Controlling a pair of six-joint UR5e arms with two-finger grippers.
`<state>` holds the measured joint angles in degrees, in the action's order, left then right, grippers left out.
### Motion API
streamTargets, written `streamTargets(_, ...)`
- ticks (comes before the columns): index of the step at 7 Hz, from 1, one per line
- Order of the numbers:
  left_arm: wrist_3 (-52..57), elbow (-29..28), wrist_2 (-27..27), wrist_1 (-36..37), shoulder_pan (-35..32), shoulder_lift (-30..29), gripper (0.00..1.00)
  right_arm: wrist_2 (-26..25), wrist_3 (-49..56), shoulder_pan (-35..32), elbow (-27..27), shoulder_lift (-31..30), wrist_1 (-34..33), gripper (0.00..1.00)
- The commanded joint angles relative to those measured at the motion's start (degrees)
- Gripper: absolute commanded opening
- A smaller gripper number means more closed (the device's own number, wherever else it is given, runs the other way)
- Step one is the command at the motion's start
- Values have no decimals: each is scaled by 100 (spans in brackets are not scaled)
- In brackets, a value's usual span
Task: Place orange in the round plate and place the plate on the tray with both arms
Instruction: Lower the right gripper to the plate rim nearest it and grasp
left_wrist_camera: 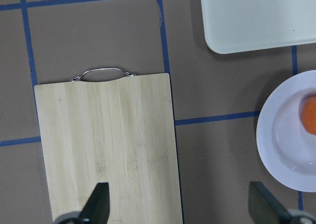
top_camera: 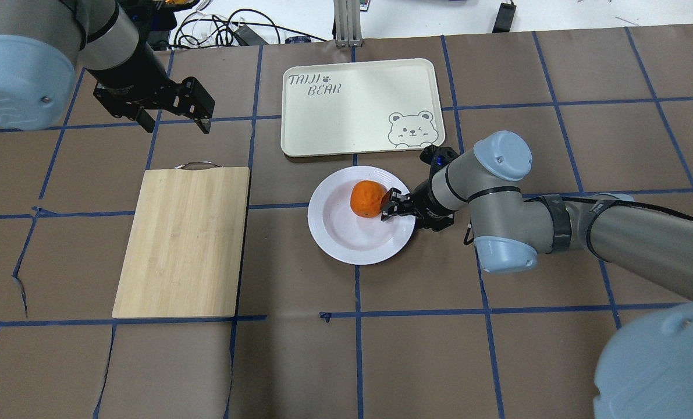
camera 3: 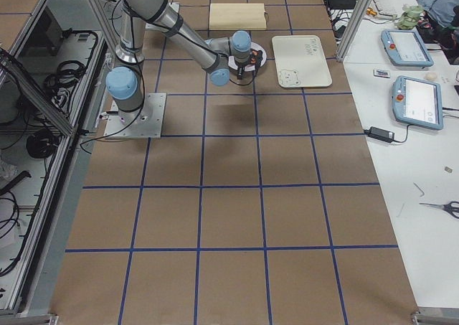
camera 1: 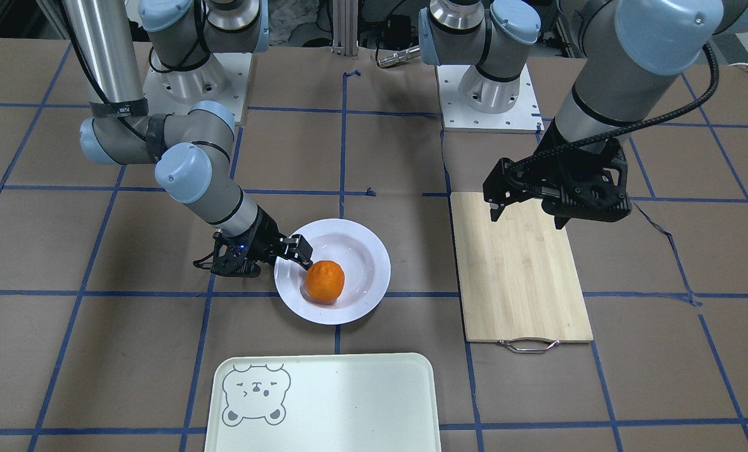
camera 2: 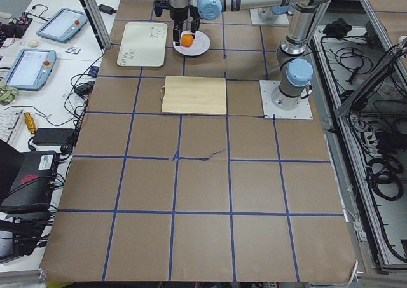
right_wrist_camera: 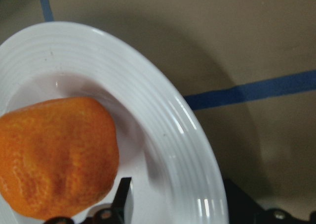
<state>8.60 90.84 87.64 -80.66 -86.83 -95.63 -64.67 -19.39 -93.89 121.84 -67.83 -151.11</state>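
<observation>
Orange (camera 1: 325, 280) is sitting in the round plate (camera 1: 368, 250), on the table just next to the tray (camera 1: 348, 402). Right gripper (top_camera: 388, 206) is spread apart, straddling the plate's rim with one finger just beside the orange and gripping nothing. Left gripper (top_camera: 177, 124) hangs wide apart over the cutting board (camera 1: 518, 276).

You have a glossy white plate (camera 1: 374, 251), glazed-looking, with fine ridges round its rim. The orange (camera 1: 324, 280) has dull, dimpled skin. Your tray (camera 1: 348, 402) is smooth pale plastic with a grey printed bear. The board (camera 1: 518, 270) is matt pale bamboo with visible grain, and its handle (camera 1: 527, 344) is bright metal wire. Your bench (camera 1: 662, 376) is covered in matt brown paper, torn in places and lined with blue tape. The left arm (camera 1: 600, 88) and right arm (camera 1: 107, 50) are satin grey metal with smooth light-blue caps (camera 1: 182, 172). The left gripper (camera 1: 528, 218) is matt black plastic.
</observation>
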Motion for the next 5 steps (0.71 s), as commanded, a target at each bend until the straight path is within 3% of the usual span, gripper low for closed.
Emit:
streamTargets(1, 2, 21, -1, -2, -1, 18, 100, 7, -397, -59, -29, -2, -24, 26)
streamTargets(2, 2, 21, -1, -11, 8, 62, 100, 42, -417, -163, -20, -2, -33, 1)
streamTargets(5, 2, 117, -19, -143, -1, 124, 100, 76, -566, -121, -275, -64, 12, 0)
